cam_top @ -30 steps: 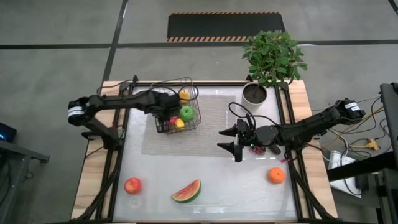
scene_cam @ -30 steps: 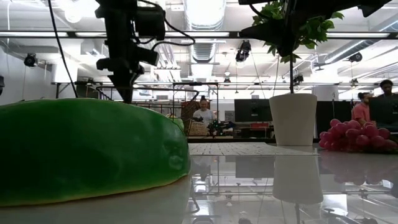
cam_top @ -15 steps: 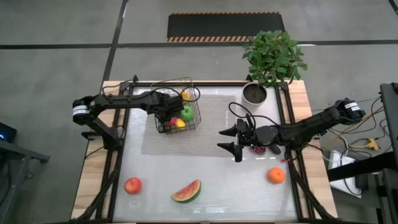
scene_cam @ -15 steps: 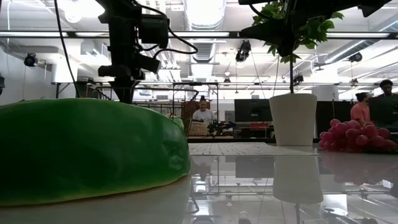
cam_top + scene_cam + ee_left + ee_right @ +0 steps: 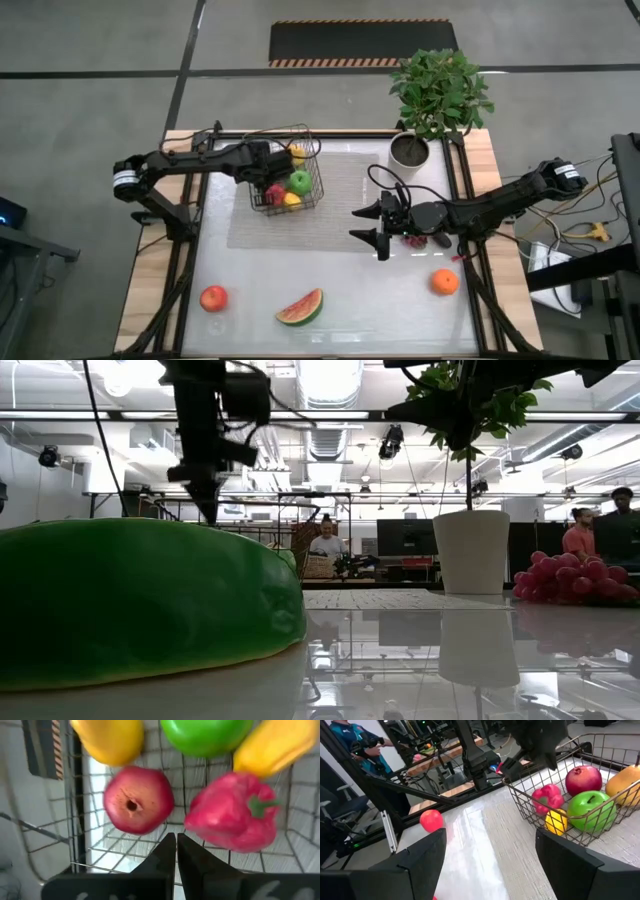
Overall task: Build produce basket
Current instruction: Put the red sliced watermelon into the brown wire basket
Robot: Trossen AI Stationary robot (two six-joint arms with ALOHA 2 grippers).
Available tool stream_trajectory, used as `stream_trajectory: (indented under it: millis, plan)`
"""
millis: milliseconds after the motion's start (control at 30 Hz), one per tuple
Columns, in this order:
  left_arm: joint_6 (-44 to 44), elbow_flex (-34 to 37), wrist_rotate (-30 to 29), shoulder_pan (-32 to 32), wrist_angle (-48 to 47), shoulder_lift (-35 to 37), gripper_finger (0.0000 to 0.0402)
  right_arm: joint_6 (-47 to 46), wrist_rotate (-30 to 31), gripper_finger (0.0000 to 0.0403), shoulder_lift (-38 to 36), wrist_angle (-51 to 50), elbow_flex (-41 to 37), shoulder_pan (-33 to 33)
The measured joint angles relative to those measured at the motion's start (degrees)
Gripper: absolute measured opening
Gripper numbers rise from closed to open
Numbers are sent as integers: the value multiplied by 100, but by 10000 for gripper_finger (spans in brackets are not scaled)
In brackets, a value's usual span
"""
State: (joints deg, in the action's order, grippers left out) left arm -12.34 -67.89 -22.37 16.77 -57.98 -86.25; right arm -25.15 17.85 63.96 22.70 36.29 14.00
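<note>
Watermelon slice (image 5: 300,307) at 6 o'clock, red apple (image 5: 213,298) at 7, orange (image 5: 444,282) at 4: all loose on the glossy white table (image 5: 380,300). Right gripper (image 5: 383,232) waits at 3, fingers spread, empty, grapes (image 5: 414,240) just beside. Basket (image 5: 287,181) at 11 holds green apple, pepper, lemon, pear. Left gripper (image 5: 176,851) above it, fingers together, empty. Judgement: between picks; next grab a loose fruit. Beyond: potted plant (image 5: 438,95), open workshop, people.

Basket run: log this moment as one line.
left tool shut, over basket | right tool open, mid-table | apple, watermelon, orange outside
</note>
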Motion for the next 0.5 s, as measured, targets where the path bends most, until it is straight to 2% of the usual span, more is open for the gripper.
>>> stream_trajectory:
  millis: [200, 333, 500]
  plan:
    - [465, -311, 47, -610, 306, 680, 0, 575, -28, 288, 1, 8, 0, 76]
    - [759, -155, 99, -1421, 1226, 1320, 0, 958, -349, 281, 161, 142, 0, 282]
    - [898, 388, 104, -2474, 2905, 1879, 0, 1151, -479, 264, 779, 307, 248, 567]
